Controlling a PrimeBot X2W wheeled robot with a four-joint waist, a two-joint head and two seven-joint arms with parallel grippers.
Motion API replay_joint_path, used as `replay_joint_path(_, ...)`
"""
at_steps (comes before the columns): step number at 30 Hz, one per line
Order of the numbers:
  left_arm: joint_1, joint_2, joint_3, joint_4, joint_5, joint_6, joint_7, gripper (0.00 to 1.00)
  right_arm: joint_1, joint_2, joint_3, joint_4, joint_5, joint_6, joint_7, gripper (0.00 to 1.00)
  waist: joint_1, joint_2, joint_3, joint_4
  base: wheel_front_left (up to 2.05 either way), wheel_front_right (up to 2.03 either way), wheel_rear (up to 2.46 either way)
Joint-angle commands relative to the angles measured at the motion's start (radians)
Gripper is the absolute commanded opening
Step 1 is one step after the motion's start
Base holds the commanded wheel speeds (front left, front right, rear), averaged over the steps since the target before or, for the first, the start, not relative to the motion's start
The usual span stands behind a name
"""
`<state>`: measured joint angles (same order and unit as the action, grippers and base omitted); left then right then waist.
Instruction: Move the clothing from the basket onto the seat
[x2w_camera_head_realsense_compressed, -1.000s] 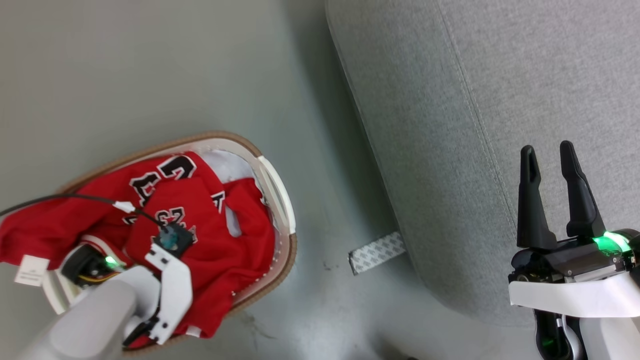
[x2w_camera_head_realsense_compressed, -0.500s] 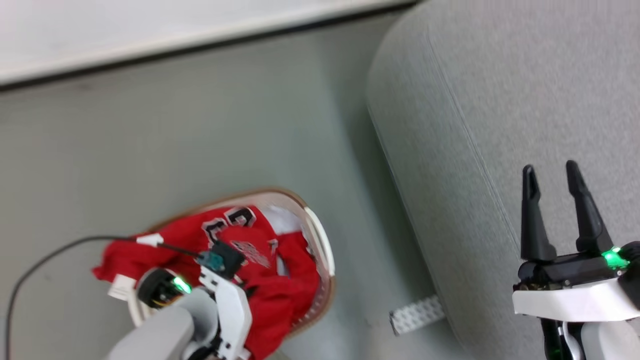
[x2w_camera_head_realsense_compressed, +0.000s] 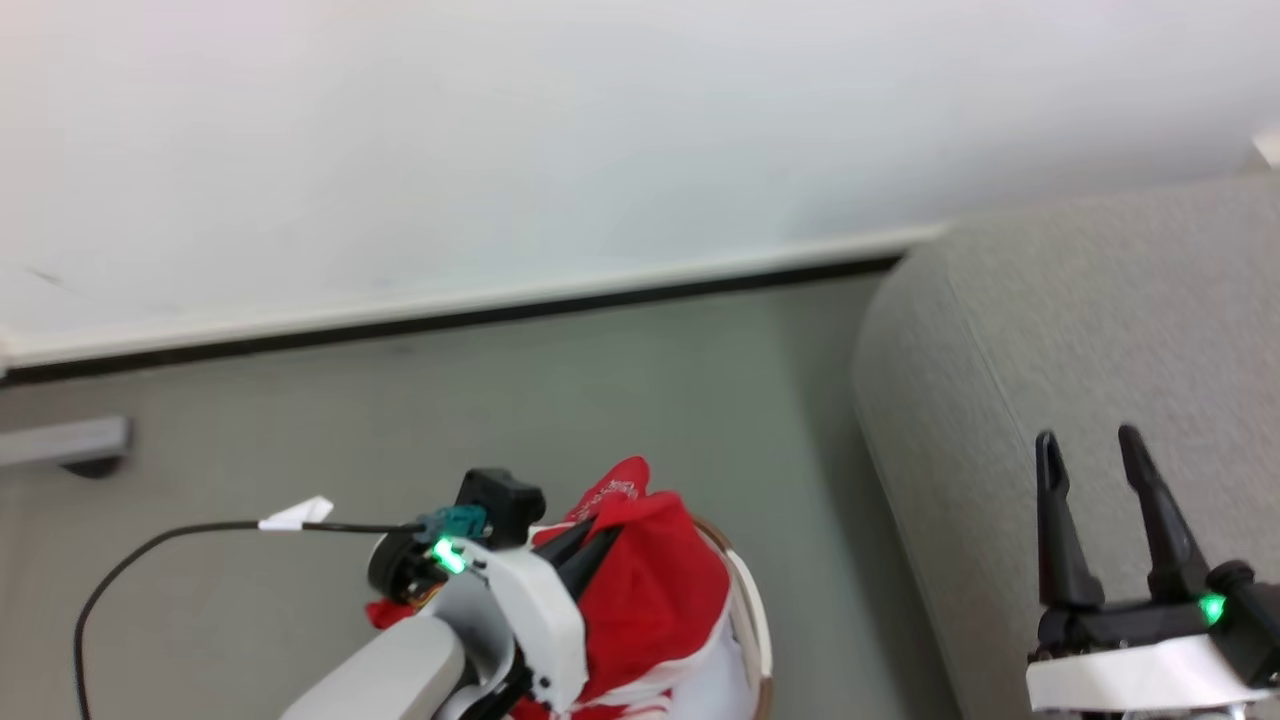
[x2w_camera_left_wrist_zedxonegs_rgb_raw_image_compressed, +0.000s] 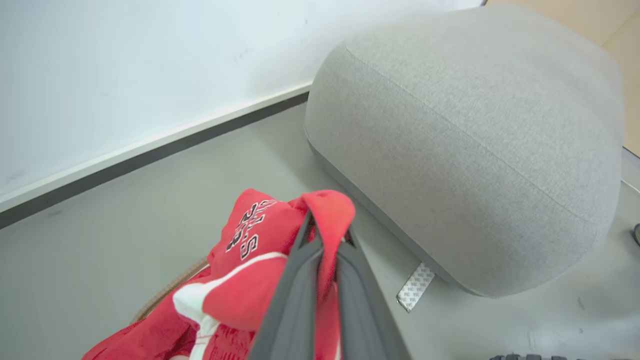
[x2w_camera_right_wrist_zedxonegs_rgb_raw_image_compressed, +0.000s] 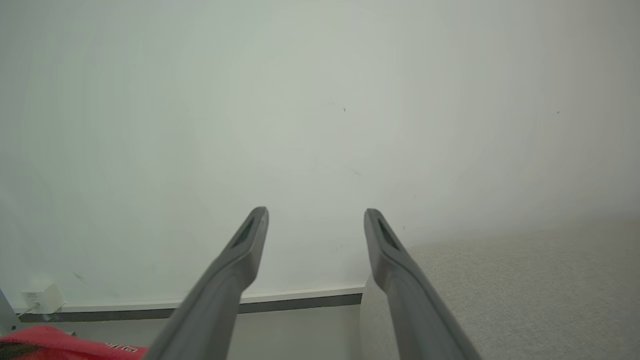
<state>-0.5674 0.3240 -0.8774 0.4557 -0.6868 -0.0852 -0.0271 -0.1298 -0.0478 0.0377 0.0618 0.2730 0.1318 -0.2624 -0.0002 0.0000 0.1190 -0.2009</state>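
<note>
Grip check: the left end effector is pressed together on the clothing, with a fold of red fabric draped over both fingertips and the jersey lettering just left of the pinch. The rest of the bundle hangs down from there toward the basket. The head view cuts off the lower end, so I can't tell whether the tail is clear of the rim or whether more pieces lie underneath. Key geometry: the seat lies to the robot's right of the load, across a strip of bare floor. In the left wrist view it sits ahead and right of the fingers, near but apart. The right end effector is spread wide and empty in front of the seat's near edge, so it's the nearer arm to the target, but the left one has the load. My read: the next move is a carry to the right, lifted enough that the hanging fabric clears both the basket rim and the seat's rounded side. Risk: trailing cloth snags the rim or drags the basket along.
</note>
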Motion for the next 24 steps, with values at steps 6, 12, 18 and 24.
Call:
replay_joint_path(6,-0.043,-0.012,0.044,-0.139,-0.011,0.044,-0.02,0.0,0.059,-0.002,0.028,0.015,-0.001,-0.002,-0.002,1.0,0.0002,0.0,-0.129,0.109,0.0,0.0,0.0)
replay_joint_path(12,-0.124,-0.025,0.111,-0.268,-0.034,0.085,-0.02,0.0,0.071,-0.002,0.07,0.008,0.01,-0.002,-0.002,1.0,0.0002,0.0,-0.154,0.143,0.0,0.0,0.0)
replay_joint_path(18,-0.199,-0.045,0.163,-0.325,-0.056,0.108,-0.02,0.0,0.079,-0.003,0.123,0.016,0.019,-0.002,-0.002,1.0,0.0002,0.0,-0.162,0.16,0.0,0.0,0.0)
replay_joint_path(24,-0.218,-0.048,0.181,-0.326,-0.057,0.125,-0.029,0.0,0.083,-0.002,0.156,0.019,0.018,-0.002,-0.002,1.0,0.0002,0.0,-0.169,0.155,0.0,0.0,0.0)
